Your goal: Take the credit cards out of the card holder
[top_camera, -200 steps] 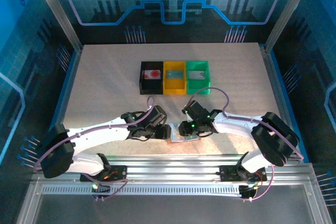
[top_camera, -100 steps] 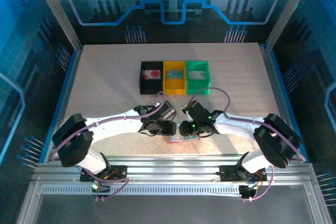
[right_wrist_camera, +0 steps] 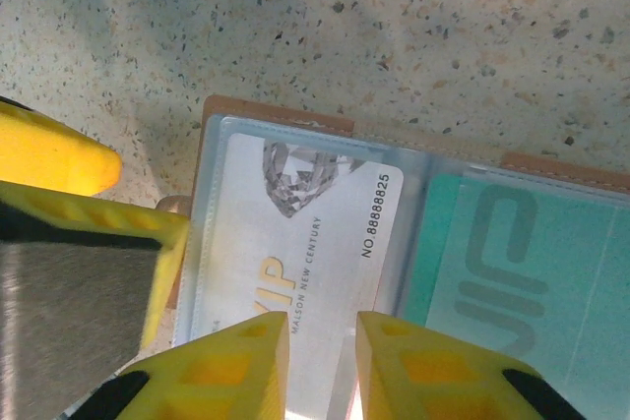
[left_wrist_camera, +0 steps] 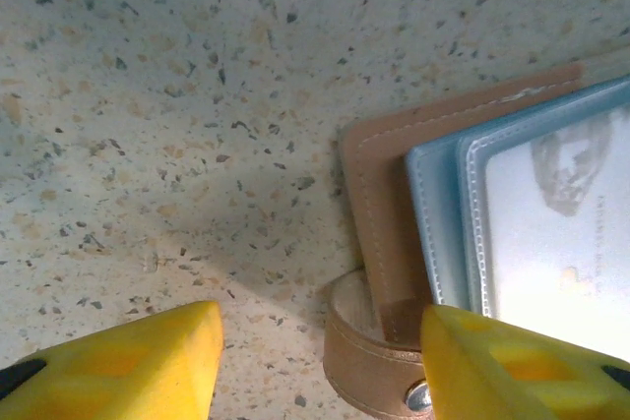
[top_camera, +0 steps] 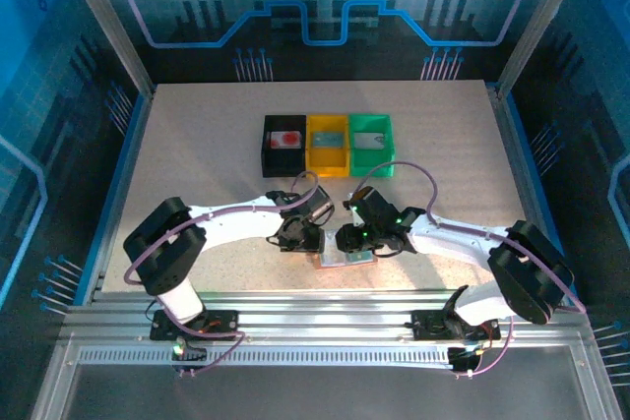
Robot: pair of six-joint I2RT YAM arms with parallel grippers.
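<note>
The job is part done at best, and the main work is left. The card holder (right_wrist_camera: 413, 159) lies open and flat on the table (left_wrist_camera: 197, 95) at the near edge, between the two arms, and both of its clear pockets are full: a white card (right_wrist_camera: 295, 243) printed with "VIP" and a number sits in one, and a teal card (right_wrist_camera: 512, 272) sits in the other, neither drawn out at all. Farther back on the table, well apart from the card holder, stand a black bin (top_camera: 283, 166), a yellow bin (top_camera: 328, 166) and a green bin (top_camera: 372, 166). The black one holds a small white-and-red thing (top_camera: 287, 138) and the green one a pale thing (top_camera: 369, 140). They may be cards already taken out, but they are too small to tell. The right gripper (right_wrist_camera: 320, 327) hangs tilted over the card holder, its fingers drawn close with only a slim gap, above the white card's edge near the fold. Whether it is pinching the card or the pocket cannot be told from here. The left gripper (left_wrist_camera: 320, 327) is at the card holder's outer end, on the white card's side, its fingers spread wide with nothing between them but the strap (left_wrist_camera: 369, 366) and its snap. One finger overlaps the corner of the card holder, and it looks placed to pin the card holder down while the other arm pulls.
</note>
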